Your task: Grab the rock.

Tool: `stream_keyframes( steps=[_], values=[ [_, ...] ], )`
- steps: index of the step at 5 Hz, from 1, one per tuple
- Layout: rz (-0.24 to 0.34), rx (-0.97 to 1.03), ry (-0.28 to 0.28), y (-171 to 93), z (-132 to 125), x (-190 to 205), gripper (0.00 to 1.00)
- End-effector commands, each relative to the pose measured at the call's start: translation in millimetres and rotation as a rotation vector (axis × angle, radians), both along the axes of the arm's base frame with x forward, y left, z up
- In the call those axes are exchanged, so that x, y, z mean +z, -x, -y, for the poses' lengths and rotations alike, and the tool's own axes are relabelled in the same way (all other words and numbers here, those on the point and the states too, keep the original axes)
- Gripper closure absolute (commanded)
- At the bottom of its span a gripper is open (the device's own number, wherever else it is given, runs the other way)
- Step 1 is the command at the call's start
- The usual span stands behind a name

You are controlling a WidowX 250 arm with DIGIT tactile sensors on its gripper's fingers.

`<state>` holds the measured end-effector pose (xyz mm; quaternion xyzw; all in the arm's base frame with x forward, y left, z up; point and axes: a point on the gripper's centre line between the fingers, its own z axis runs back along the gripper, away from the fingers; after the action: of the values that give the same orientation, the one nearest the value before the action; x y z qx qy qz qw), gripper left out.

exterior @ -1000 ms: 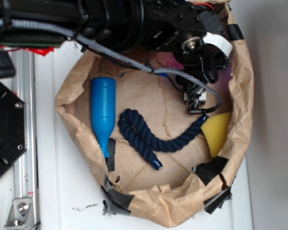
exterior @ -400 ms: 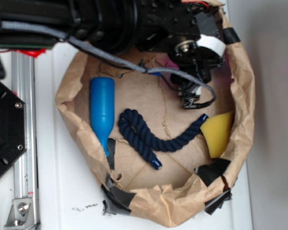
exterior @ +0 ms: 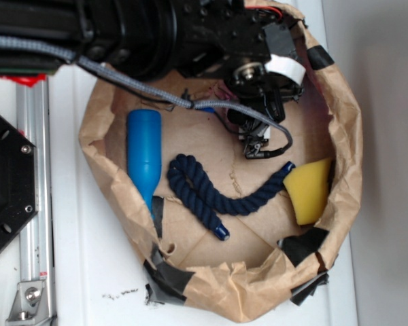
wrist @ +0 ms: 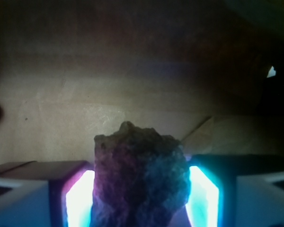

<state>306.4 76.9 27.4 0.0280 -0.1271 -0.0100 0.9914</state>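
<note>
The gripper (wrist: 141, 189) has its lit pads pressed on either side of the rock (wrist: 141, 175), pinching it squarely between them above the brown paper basin's (exterior: 340, 170) floor, a hold that looks snug enough to carry.

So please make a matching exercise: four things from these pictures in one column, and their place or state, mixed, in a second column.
1. rock
2. bottle
3. sponge
4. rope

a. lying in the middle of the paper basin
b. between the end effector fingers
c. by the left wall
d. by the right wall

Pairs: 1-b, 2-c, 3-d, 4-a
</note>
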Motion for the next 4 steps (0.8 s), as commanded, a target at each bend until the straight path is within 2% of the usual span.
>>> stream_keyframes(
  steps=[1,2,3,4],
  values=[
    [0.091,-0.014,0.002,8.4,39.6,75.7,1.00],
    [-0.014,0.088,-0.038,23.3,42.2,107.5,1.00],
    [-0.108,0.038,0.101,40.7,40.2,133.3,1.00],
    [-0.182,0.198,0.009,55.1,32.5,147.6,1.00]
  ],
)
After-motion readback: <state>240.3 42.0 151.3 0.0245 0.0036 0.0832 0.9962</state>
